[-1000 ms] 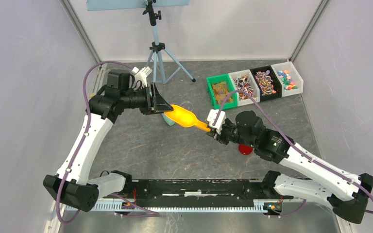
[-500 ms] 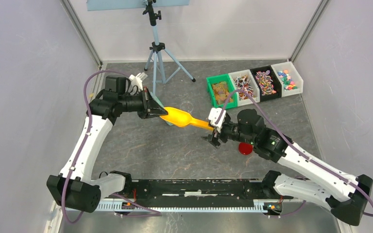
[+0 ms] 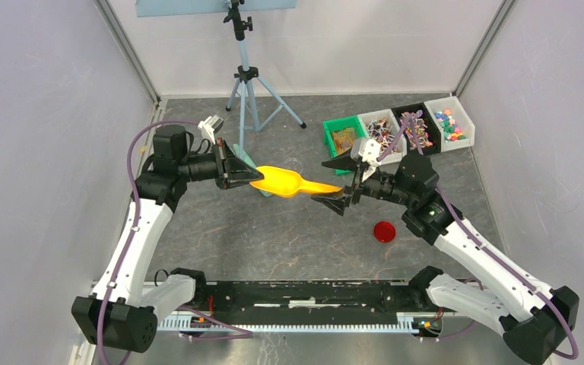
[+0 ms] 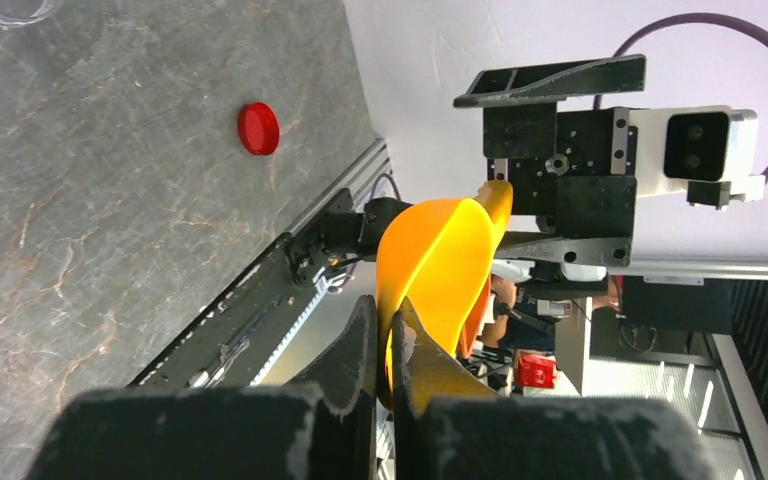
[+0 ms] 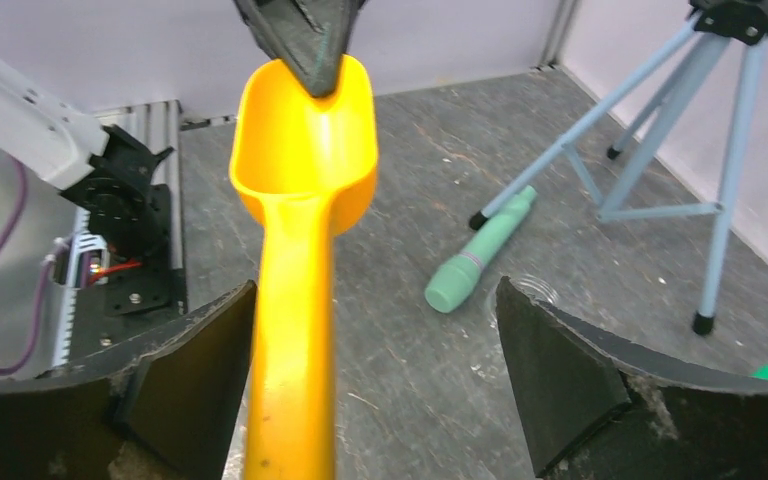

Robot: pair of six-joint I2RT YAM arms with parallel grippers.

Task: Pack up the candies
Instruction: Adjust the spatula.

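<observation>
Candies (image 3: 448,122): in the bins (image 3: 327,141) at the far right of the table (image 3: 274,243). Scoop (image 3: 285,181) is in the air with its bowl empty and its long axis running left to right between the arms, handle toward the right. Left gripper (image 3: 255,177) is clamped on the bowl rim. Right gripper (image 3: 334,182) is spread wide, one finger either side of the handle, not touching it. Judgement: the right arm is nearer the bins, which lie just behind it. It should close on the handle first.

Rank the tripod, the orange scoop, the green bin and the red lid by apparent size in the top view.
1. tripod
2. orange scoop and green bin: too alike to rank
3. red lid
</observation>
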